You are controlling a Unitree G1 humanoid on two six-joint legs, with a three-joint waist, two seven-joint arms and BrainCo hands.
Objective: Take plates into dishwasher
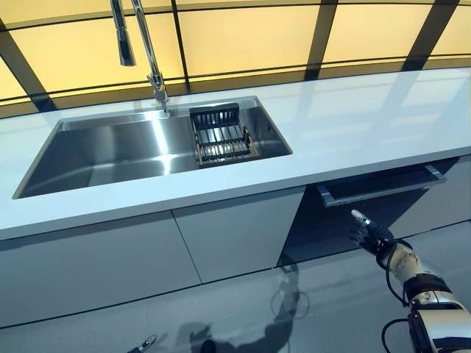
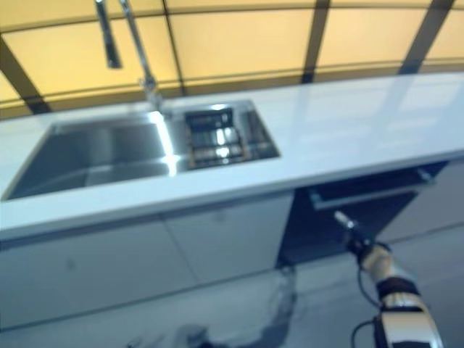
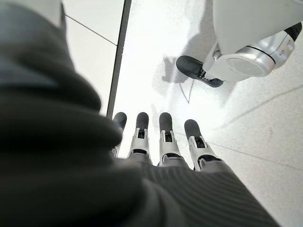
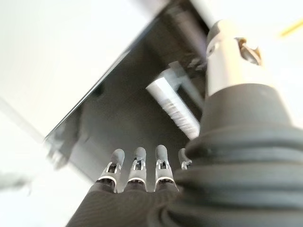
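Observation:
No plate shows in any view. The dishwasher point(image 1: 335, 220) is the dark panel under the counter at the right, with a silver handle bar point(image 1: 383, 187) along its top. My right hand point(image 1: 372, 237) hangs just in front of that panel, below the bar, touching nothing. In the right wrist view its fingers point(image 4: 137, 165) are straight and open, pointing at the dark front and the handle bar point(image 4: 173, 106). My left hand point(image 1: 143, 343) hangs low at the bottom edge. The left wrist view shows its fingers point(image 3: 165, 137) straight, open and empty over the floor.
A steel sink point(image 1: 110, 151) is set in the white counter point(image 1: 353, 118), with a black dish rack point(image 1: 221, 136) at its right end and a tall faucet point(image 1: 151, 59) behind. Grey cabinet doors point(image 1: 110, 257) run below the sink, to the left of the dishwasher.

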